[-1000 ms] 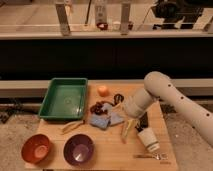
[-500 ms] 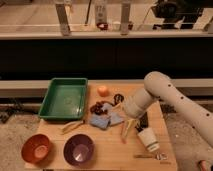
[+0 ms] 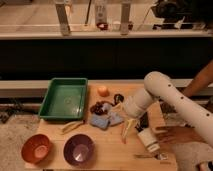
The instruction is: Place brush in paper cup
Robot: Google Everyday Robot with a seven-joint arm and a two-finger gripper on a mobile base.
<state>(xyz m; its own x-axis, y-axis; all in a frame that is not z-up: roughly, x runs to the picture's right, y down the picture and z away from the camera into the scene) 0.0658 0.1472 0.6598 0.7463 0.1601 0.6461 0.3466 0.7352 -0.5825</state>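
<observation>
**Arm Over Table, Paper Cup at Lower Right**

While the white arm (image 3: pixel 172 102) reached down from the right edge of the frame toward the centre of the wooden table (image 3: pixel 107 155), we located the gripper (image 3: pixel 131 120) just right of centre, low over the table surface. A pale, slender object (image 3: pixel 126 131) hung below it, angled down and to the left; we could not confirm it was the brush.

We found the paper cup (image 3: pixel 148 139) at lower right, just right of that object and tilted, with its dark opening facing up and to the left.

We recorded a green tray (image 3: pixel 64 98) at left of centre, an orange bowl (image 3: pixel 36 148) at lower left, a purple bowl (image 3: pixel 79 149) beside it, an orange ball (image 3: pixel 103 90) above centre, and a blue cloth (image 3: pixel 102 120) left of the gripper.
</observation>
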